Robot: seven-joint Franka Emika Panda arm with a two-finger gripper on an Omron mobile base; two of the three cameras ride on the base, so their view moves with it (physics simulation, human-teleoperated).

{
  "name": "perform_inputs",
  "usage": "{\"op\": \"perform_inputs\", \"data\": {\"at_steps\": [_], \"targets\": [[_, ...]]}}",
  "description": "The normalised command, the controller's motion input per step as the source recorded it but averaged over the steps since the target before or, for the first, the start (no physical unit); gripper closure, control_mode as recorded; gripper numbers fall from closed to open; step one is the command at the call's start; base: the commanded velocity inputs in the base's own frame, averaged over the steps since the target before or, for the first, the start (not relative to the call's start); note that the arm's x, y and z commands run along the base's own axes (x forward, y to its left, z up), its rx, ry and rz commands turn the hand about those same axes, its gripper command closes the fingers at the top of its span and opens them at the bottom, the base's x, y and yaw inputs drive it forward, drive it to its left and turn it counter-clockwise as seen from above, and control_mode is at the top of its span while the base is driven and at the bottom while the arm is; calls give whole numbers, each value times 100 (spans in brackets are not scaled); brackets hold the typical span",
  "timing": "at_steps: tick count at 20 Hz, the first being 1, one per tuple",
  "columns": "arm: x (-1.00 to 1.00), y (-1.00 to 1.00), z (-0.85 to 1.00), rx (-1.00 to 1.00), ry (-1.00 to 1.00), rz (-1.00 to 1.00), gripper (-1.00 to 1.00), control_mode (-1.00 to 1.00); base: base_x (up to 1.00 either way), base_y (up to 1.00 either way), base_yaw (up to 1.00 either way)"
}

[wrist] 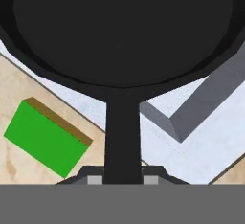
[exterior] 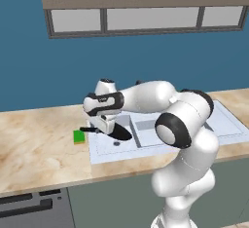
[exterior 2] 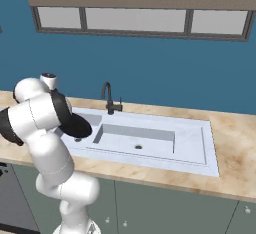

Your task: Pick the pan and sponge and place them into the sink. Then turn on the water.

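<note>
My gripper [exterior: 98,126] is shut on the thin handle [wrist: 122,137] of the black pan [exterior: 120,133]. The pan hangs tilted over the left basin of the pale sink [exterior: 104,156], just above it. From the hand, the pan [wrist: 122,27] spreads across the top, with the gripper [wrist: 122,180] clamped at the handle's end. On the counter just left of the sink rim lies the green sponge [exterior: 79,137], seen close up as a green block [wrist: 45,139] with a brownish-yellow edge. The pan [exterior 2: 77,125] also peeks out past my arm. No stream comes from the black faucet [exterior 2: 107,98].
The marble counter [exterior: 39,149] runs left of the sink, with a stove front [exterior: 29,207] below it. The right basin [exterior 2: 137,140] has a round drain. A blue wall and a window [exterior 2: 135,20] stand behind the sink. My own arm [exterior: 180,124] leans over the sink's middle.
</note>
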Motion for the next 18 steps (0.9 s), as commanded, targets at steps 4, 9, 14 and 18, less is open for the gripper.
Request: {"op": "perform_inputs", "data": {"at_steps": [4, 9, 14, 18], "targets": [[1, -27, -32, 0, 0, 7, 100, -100, 0, 0, 0], [11, -30, -25, 0, 0, 7, 100, -100, 0, 0, 0], [19, -26, -24, 0, 0, 7, 100, -100, 0, 0, 0], [24, -12, -17, 0, 0, 7, 100, -100, 0, 0, 0]]}}
